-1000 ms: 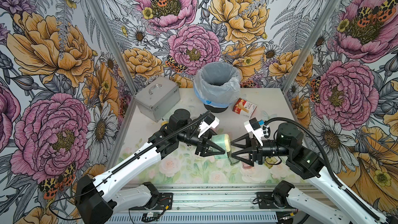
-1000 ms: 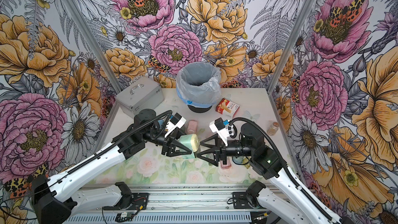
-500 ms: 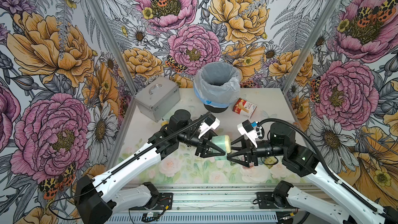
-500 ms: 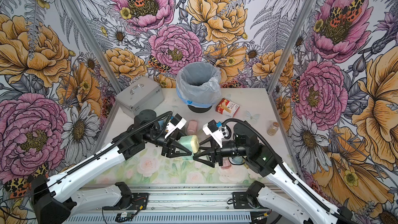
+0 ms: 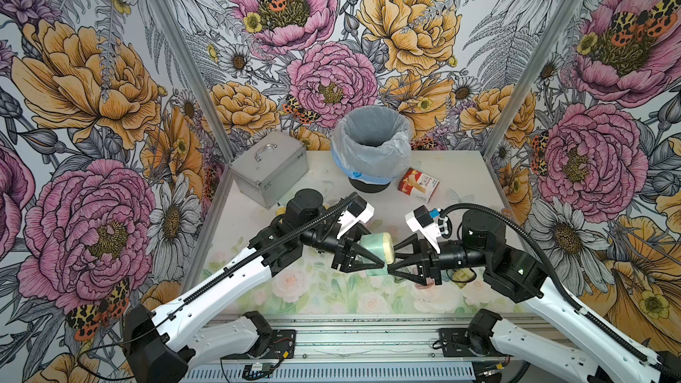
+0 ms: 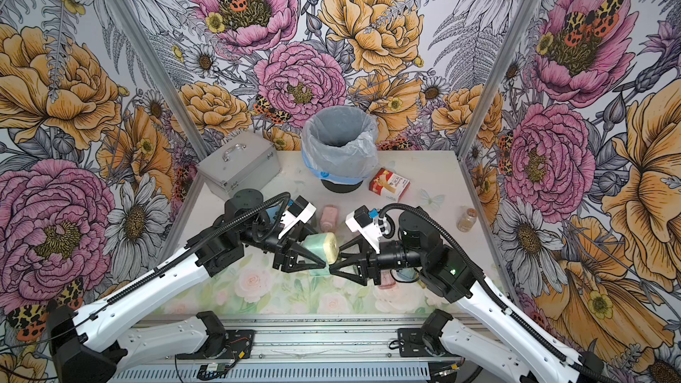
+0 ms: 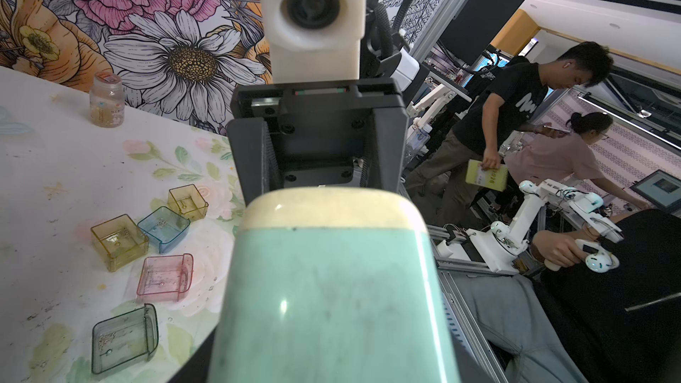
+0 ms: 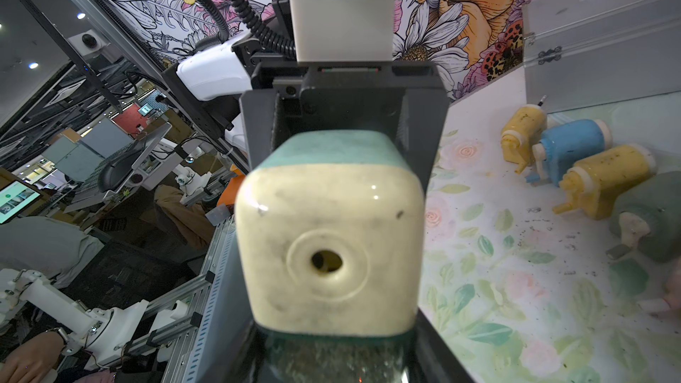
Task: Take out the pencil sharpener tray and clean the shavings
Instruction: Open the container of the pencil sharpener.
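Observation:
A green pencil sharpener with a cream front face hangs above the floral mat, and my left gripper is shut on its body. Under the cream face sits the dark translucent tray, still in the sharpener, with brownish shavings showing through it. My right gripper faces the sharpener's front, its jaws closed against both sides of the tray. In the right wrist view, more dark shavings lie scattered over the mat.
At the back stand a lined bin, a metal case and a red box. Other sharpeners lie on the left of the mat, several empty coloured trays on the right, and a small jar by the right wall.
My right gripper has moved left up to the sharpener's front and narrowed its jaws from wide open onto the tray. The left arm has held still.

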### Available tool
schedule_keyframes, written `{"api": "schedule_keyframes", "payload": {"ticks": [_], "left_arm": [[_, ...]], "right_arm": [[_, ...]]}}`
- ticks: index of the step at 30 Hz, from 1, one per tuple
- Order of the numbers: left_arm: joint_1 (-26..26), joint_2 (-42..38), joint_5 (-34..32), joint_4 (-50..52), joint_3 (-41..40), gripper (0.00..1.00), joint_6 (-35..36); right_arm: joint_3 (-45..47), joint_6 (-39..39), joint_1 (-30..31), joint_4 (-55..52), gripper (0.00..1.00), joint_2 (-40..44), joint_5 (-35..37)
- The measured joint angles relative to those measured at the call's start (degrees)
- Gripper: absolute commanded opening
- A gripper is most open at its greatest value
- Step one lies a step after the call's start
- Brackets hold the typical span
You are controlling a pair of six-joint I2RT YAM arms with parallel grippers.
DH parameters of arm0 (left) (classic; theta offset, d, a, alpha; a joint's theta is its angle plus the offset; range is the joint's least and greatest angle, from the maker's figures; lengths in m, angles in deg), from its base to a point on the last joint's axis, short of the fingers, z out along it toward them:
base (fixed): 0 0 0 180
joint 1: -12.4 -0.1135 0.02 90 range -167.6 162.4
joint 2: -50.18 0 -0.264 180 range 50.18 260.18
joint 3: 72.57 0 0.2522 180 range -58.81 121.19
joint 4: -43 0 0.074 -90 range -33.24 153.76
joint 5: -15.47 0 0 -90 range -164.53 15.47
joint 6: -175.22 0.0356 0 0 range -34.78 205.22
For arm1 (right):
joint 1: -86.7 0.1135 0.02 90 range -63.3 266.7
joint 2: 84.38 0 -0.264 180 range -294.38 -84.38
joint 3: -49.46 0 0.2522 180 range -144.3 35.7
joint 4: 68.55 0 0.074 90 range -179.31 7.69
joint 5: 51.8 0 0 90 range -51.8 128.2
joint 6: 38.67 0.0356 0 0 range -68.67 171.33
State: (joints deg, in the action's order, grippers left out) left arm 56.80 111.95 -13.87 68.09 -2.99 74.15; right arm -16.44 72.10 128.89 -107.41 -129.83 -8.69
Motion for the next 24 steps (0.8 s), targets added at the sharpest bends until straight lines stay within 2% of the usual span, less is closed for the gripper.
{"api": "schedule_keyframes", "payload": {"ticks": [10,24], "left_arm": [[-0.5,-4.4,-1.3,1.0,-2.9,0.23,-0.6],[-4.1,-10.0,-2.8,4.5,-4.5,0.26,-0.8]], "right_arm": [[-1.1,-0.5,0.0,-2.1,0.41,0.0,-1.0],[-2.1,-0.5,-1.3,-2.0,0.41,0.1,-0.3]]}}
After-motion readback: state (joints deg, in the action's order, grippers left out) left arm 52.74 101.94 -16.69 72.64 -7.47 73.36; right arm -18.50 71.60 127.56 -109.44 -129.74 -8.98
